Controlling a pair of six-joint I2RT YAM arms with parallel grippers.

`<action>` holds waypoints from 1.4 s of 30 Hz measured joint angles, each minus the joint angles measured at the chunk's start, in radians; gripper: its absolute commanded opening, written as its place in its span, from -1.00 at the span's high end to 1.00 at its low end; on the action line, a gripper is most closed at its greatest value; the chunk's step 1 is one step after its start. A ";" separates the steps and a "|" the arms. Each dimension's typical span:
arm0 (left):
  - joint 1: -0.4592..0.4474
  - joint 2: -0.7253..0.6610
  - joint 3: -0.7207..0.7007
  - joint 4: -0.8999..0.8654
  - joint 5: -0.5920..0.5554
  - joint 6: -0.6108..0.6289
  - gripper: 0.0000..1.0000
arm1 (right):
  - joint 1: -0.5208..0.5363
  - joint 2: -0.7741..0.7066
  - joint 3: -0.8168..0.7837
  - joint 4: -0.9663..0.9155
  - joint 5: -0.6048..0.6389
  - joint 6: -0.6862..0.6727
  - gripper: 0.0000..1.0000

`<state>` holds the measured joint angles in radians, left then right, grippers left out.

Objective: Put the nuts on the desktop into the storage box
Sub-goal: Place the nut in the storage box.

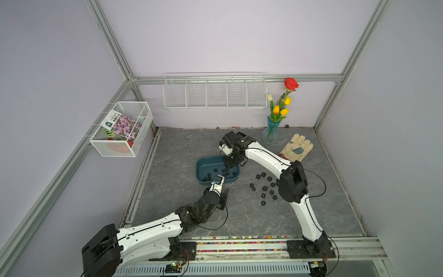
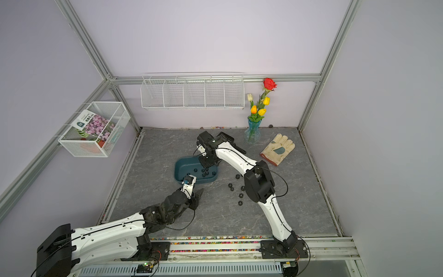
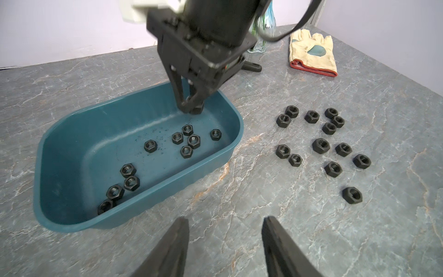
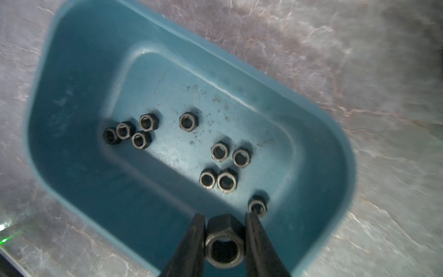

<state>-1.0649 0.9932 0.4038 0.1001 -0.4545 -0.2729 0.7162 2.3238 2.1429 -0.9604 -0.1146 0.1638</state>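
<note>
Inside the storage box [image 3: 72, 144]: ten loose nuts [image 3: 177, 138]. Right gripper [image 4: 224, 217] above it pinches an eleventh nut [image 4: 224, 249]; left gripper [image 3: 225, 218] jaws apart, empty.

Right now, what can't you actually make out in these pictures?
Nuts on the desktop: in both top views the right arm covers some, so no sure count there.
Packet print: too small in the top views.
Black handle: in the left wrist view the right arm hides the rest.
Box rim: cut off by the right wrist view's edge, and blurred.
</note>
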 measured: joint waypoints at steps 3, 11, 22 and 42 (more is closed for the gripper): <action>0.000 0.011 -0.004 0.031 -0.011 0.009 -0.09 | 0.003 0.051 0.034 -0.009 -0.014 0.000 0.66; 0.000 0.017 -0.031 0.085 -0.026 0.025 -0.10 | 0.012 0.141 0.082 -0.013 -0.041 0.000 0.66; 0.000 0.014 -0.034 0.085 -0.028 0.032 -0.10 | 0.019 0.181 0.128 -0.005 -0.047 0.003 0.62; 0.000 0.015 -0.034 0.066 -0.027 0.035 -0.10 | 0.024 0.191 0.130 -0.009 -0.039 0.004 0.11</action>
<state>-1.0649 1.0080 0.3702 0.1661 -0.4812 -0.2382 0.7406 2.5145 2.2726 -0.9695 -0.1539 0.1677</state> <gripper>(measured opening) 0.551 0.435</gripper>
